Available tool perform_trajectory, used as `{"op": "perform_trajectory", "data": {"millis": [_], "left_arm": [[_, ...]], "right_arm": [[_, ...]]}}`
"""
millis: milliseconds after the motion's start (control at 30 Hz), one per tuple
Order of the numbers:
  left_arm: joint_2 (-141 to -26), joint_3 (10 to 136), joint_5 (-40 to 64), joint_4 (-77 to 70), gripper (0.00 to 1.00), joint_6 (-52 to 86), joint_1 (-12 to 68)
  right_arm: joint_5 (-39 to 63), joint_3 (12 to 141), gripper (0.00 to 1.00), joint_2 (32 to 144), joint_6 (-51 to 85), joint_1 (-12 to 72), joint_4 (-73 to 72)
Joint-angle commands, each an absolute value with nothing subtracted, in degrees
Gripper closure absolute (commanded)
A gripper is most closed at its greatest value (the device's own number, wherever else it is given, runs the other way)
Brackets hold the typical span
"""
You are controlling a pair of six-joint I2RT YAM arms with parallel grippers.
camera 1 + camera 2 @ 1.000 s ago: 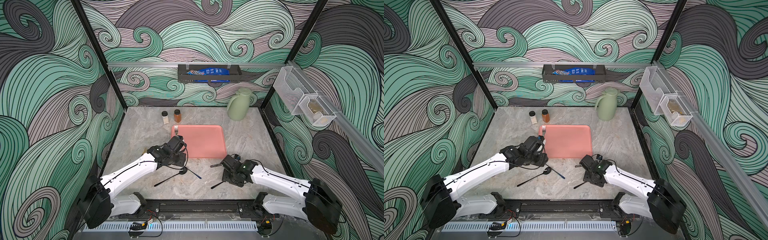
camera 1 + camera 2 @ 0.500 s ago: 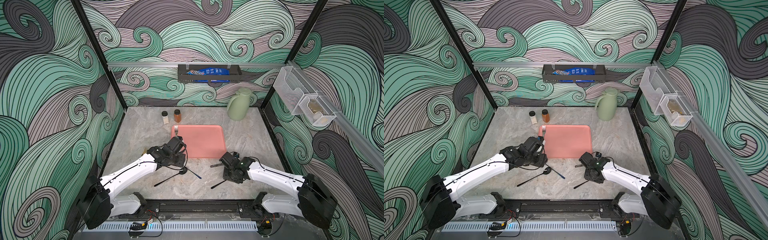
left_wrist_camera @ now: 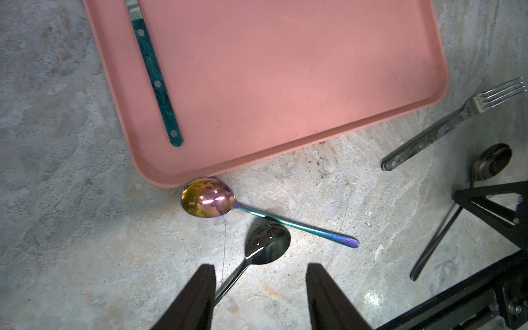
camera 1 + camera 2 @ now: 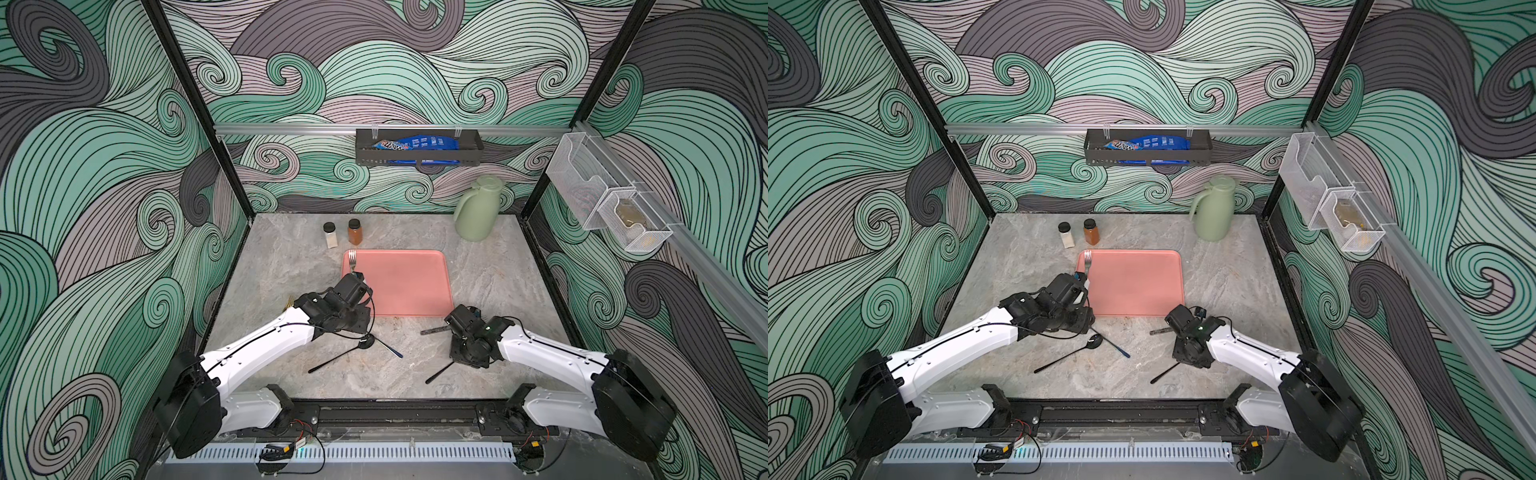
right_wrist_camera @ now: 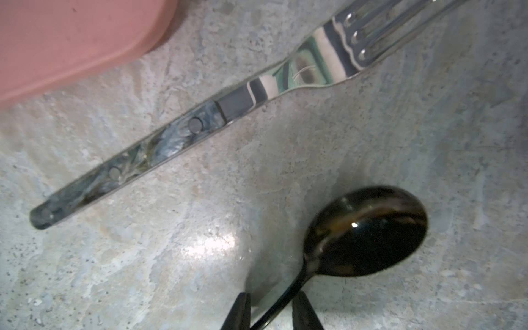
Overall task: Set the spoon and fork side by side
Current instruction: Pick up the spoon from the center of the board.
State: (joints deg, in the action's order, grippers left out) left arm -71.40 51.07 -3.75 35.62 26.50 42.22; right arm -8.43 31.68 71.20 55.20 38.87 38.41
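The fingers of the right gripper straddle the thin handle of a black spoon. They are closed on the handle and hold the spoon. The spoon's bowl is over the grey marble-patterned tabletop, near but apart from a marbled-handle fork. That fork lies slantwise on the table just off the near right corner of the pink tray.

The left gripper has its fingers spread wide and grips nothing. It hangs over the handle of a second black spoon. That spoon's bowl meets the handle of an iridescent spoon, whose own bowl sits against the tray's near left corner. A teal-handled fork lies on the tray along its left edge.

Both top views show the back of the table, where two spice jars stand side by side and a sage-green jug stands in the right corner. A black wall basket on the rear rail holds a blue packet. Clear bins hang on the right wall. The walls carry swirling green and grey waves.
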Motion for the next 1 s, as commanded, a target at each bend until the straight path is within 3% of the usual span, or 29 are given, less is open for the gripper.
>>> {"op": "perform_trajectory", "data": {"millis": [0,133,267,400,700,967], "left_arm": [[-70.8,51.4,-5.1,36.7,0.45,27.4,42.5],[-70.5,51.1,-5.1,36.7,0.45,27.4,42.5],[-70.5,51.0,-5.1,36.7,0.45,27.4,42.5],[-70.6,50.9,-5.1,36.7,0.45,27.4,42.5],[-70.4,50.4,-5.0,36.4,0.45,27.4,42.5],[-71.0,50.2,-5.7,36.2,0.45,27.7,42.5]], "right_arm": [[-8.1,32.4,0.75,72.5,54.5,39.1,38.8],[-8.7,32.1,0.77,72.5,54.5,39.0,39.2],[-9.2,32.5,0.84,72.3,54.2,38.7,39.8],[-9.2,32.7,0.84,72.2,54.0,38.5,39.9],[-6.8,33.8,0.64,70.2,54.8,39.5,41.3],[-7.0,33.6,0.68,70.7,57.9,44.5,42.7]]}}
